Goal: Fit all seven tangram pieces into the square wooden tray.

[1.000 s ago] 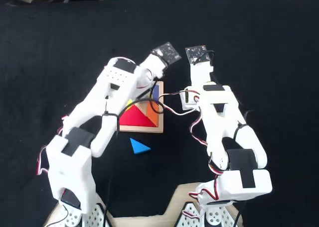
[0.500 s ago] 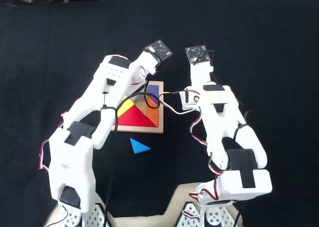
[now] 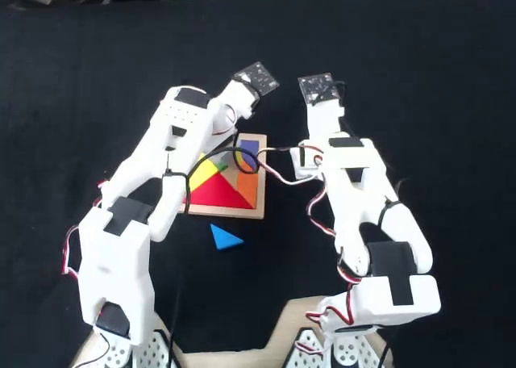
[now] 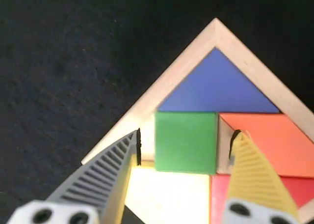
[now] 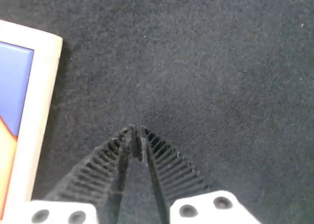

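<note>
Left end effector [image 4: 186,135], fingers spread, flanks green square [image 4: 185,143] inside tray [image 4: 181,67].

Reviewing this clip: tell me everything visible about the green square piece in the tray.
The green square is a matte, evenly coloured piece, apparently painted wood, lying flat inside the wooden tray near a corner. One edge meets the dark blue triangle along its long side, the opposite edge the yellow piece; the orange piece sits beside it across a thin gap. The left gripper straddles it, open, without touching it.
</note>
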